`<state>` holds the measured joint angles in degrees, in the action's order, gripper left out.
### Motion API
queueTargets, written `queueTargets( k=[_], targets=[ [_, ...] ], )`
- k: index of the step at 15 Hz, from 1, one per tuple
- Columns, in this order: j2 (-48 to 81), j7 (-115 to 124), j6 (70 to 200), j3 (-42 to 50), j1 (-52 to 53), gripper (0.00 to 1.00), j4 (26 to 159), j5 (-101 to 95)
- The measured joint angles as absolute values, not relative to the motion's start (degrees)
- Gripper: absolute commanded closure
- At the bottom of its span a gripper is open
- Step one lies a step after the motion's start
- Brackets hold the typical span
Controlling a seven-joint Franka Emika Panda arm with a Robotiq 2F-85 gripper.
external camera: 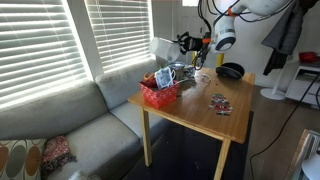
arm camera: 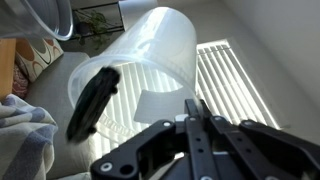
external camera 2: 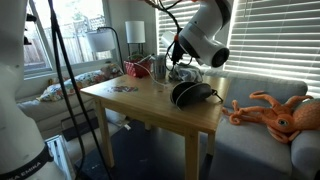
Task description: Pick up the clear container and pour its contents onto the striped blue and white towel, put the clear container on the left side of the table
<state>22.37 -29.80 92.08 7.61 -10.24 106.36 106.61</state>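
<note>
My gripper (arm camera: 195, 115) is shut on the clear container (arm camera: 140, 60), a translucent whitish tub held tipped on its side. One black finger lies across its wall; the other finger shows right beside the first. In an exterior view the gripper (external camera: 188, 43) holds the container (external camera: 165, 47) above the far part of the light wooden table (external camera: 190, 112). The striped blue and white towel (arm camera: 18, 135) lies crumpled below the container; it also shows in an exterior view (external camera: 203, 77). I cannot tell whether anything is inside the container.
A red basket (external camera: 158, 94) and a small metal mug (external camera: 164, 76) stand near a table corner. A black bowl (external camera: 230, 71) sits on the table's far side and shows in both exterior views (external camera 2: 190, 95). A patterned coaster (external camera: 220, 104) lies mid-table. A grey sofa (external camera: 70, 120) and an orange octopus toy (external camera 2: 275, 115) flank the table.
</note>
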Motion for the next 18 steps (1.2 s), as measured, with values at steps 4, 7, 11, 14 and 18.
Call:
queueTargets(
  k=[4,7,11,14,18],
  targets=[
    [22.4,-29.8,92.1,7.6,-10.2,0.95,106.4,106.6],
    [22.4,-29.8,92.1,7.6,-10.2,0.99,106.4,106.6],
    [22.3,-29.9,92.1,7.8,-10.2,0.99,106.3,106.5],
    [21.4,-31.0,92.1,8.7,-10.2,0.99,106.3,106.3],
    [18.6,-31.1,92.5,10.2,-10.3,0.99,106.3,105.0]
  ],
)
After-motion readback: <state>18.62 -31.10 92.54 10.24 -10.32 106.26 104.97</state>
